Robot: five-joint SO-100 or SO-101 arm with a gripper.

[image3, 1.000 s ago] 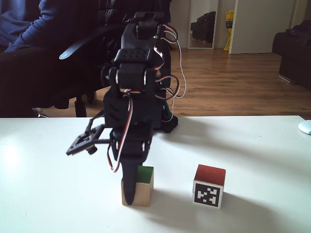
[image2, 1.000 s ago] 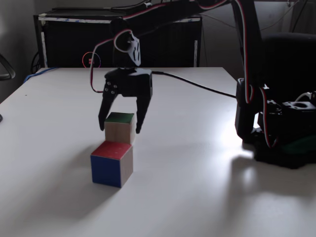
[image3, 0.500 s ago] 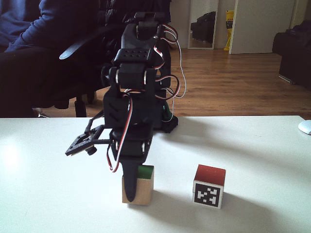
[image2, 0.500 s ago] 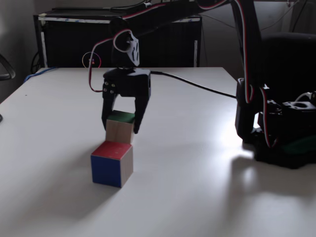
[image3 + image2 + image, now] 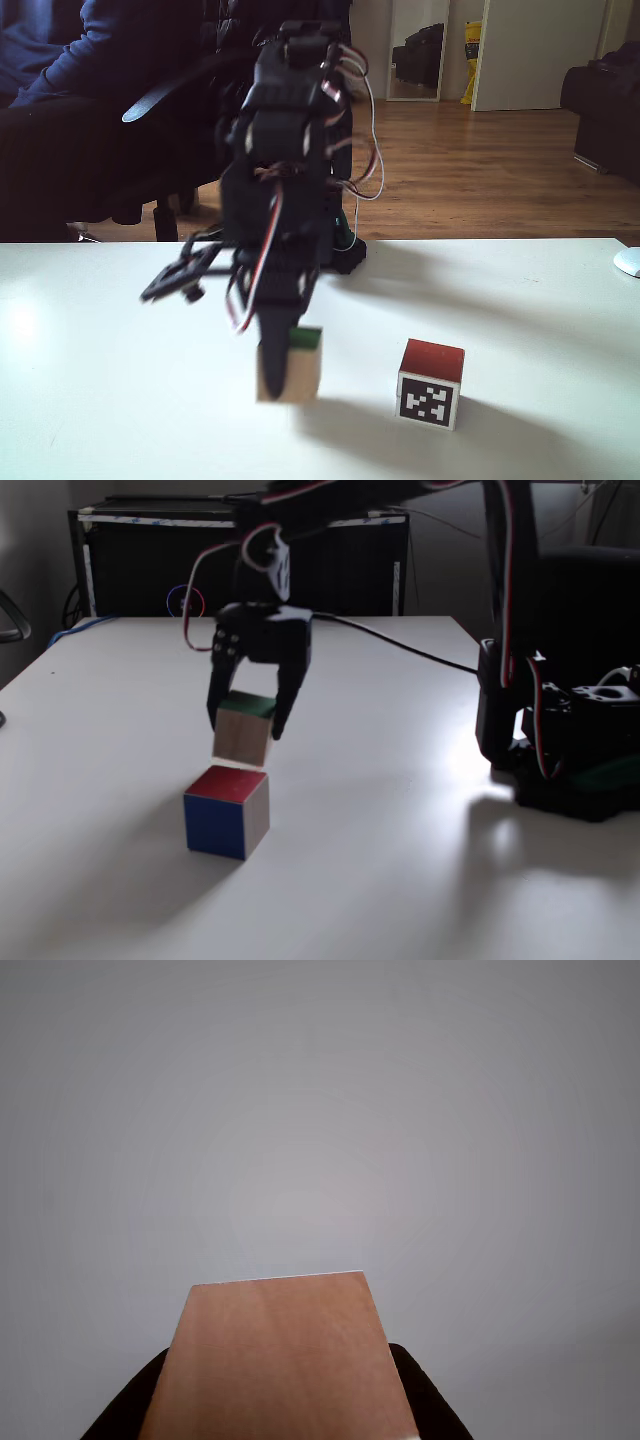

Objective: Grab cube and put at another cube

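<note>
Above the white desk [image 5: 400, 810], the end effector [image 5: 247, 723] is clenched on the green-topped wooden cube [image 5: 243, 730], holding it clear of the surface, just behind and above the marker cube [image 5: 226, 811] in a fixed view. In a fixed view from the front, the marker cube [image 5: 431, 384] sits apart, to the right of the held cube [image 5: 296, 366]. The grab looks done; carrying it across and setting it down at the marker cube is left.

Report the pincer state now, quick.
Pincer: closed on the green-faced cube, holding it lifted clear of the table, next to the marker cube.
</note>
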